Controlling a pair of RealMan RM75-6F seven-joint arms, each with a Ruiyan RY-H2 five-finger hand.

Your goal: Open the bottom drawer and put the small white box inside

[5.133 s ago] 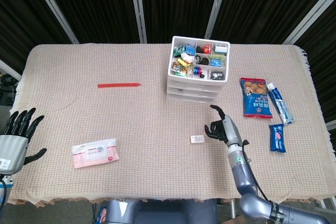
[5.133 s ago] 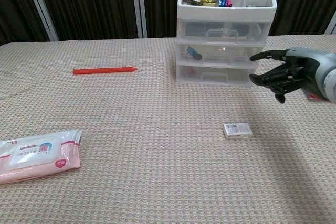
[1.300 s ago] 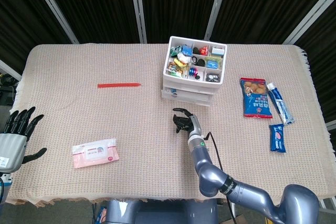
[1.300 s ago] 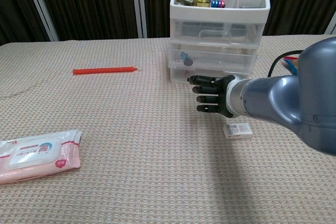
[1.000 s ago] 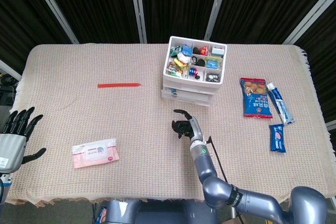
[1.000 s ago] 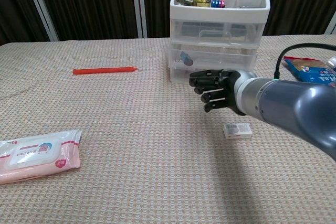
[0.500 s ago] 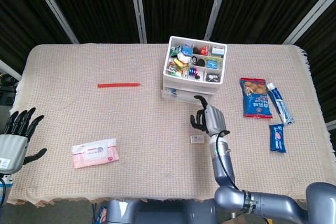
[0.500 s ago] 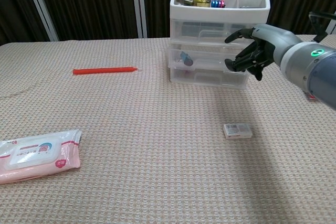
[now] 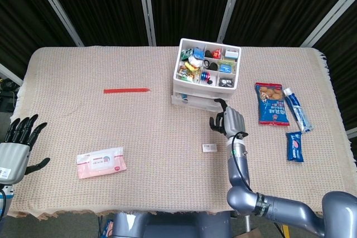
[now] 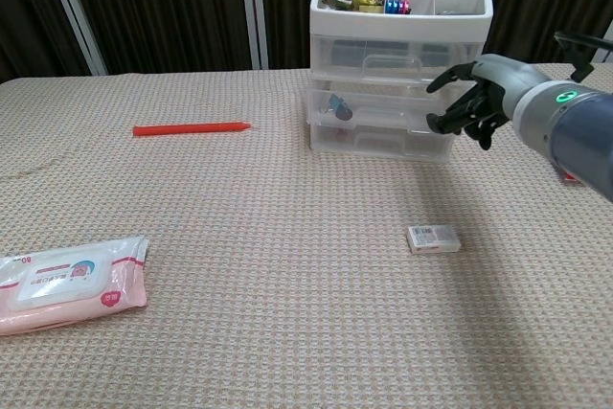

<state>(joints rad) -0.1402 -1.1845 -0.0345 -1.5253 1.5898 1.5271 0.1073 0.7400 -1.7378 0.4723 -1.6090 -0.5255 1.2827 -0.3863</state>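
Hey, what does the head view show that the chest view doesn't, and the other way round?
Only the head view shows the left hand, open at the table's near left edge, plus the snack bag, the tube and the blue packet on the right. Only the chest view shows the drawer fronts stacked. Both share the right hand, empty beside the drawers, the white box on the cloth, the wipes and the red stick.
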